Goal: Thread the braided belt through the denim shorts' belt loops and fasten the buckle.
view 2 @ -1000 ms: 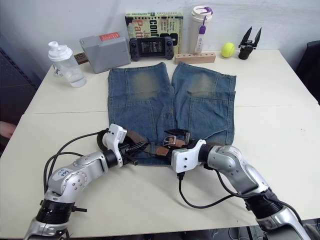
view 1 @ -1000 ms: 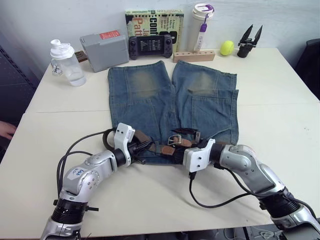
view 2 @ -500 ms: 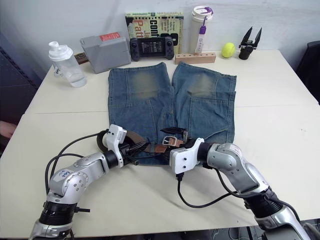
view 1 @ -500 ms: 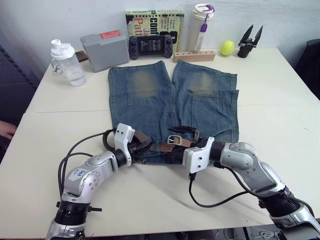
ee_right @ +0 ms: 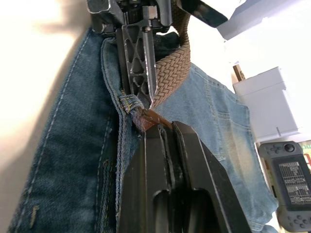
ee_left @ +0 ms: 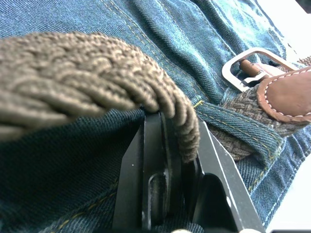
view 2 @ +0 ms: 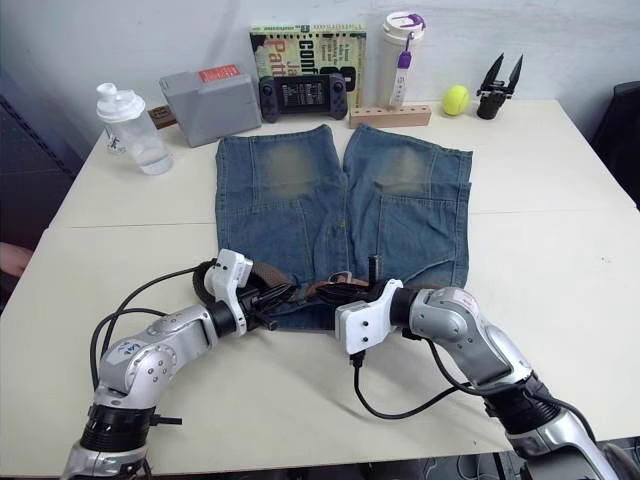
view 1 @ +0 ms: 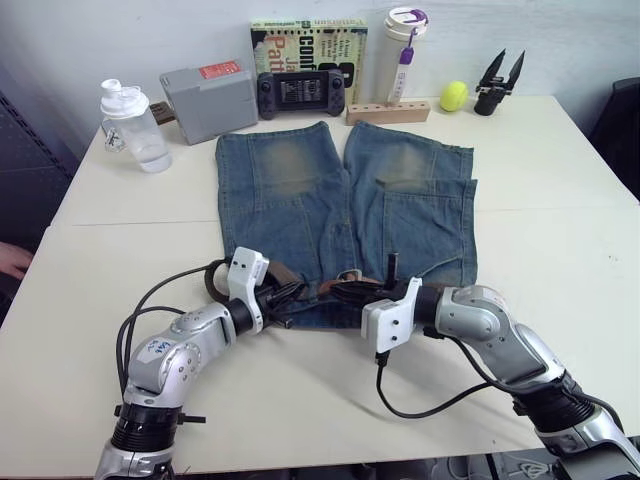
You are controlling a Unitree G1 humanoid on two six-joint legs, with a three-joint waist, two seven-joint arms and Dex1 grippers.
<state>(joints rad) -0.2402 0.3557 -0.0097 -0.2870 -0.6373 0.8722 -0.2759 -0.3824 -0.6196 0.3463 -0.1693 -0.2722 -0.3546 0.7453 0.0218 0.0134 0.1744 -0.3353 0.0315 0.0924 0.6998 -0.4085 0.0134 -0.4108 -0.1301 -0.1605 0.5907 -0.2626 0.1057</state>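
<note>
Clear plastic shaker bottle (view 1: pixel 132 128), contents unclear. Both two-fingered black grippers, left (view 1: pixel 288 296) and right (view 1: pixel 345 293), clamp woven brown belt (ee_left: pixel 87 92) at blue denim shorts' (view 1: pixel 340 200) waistband.

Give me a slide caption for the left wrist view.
Left tool pinching the braided belt over the denim shorts, silver buckle lying just ahead.

Soft, even light fills the head views, so the cream counter (view 1: pixel 560 220) reads bright and the robot's arms cast only faint, diffuse shadows beneath them. In the left wrist view the braided belt (ee_left: pixel 87 87) close to the lens is blurred while the buckle (ee_left: pixel 252 65) beyond it is sharp. The right wrist view is overexposed, the counter beside the denim shorts (ee_right: pixel 63 160) washed out to a pale glare.
</note>
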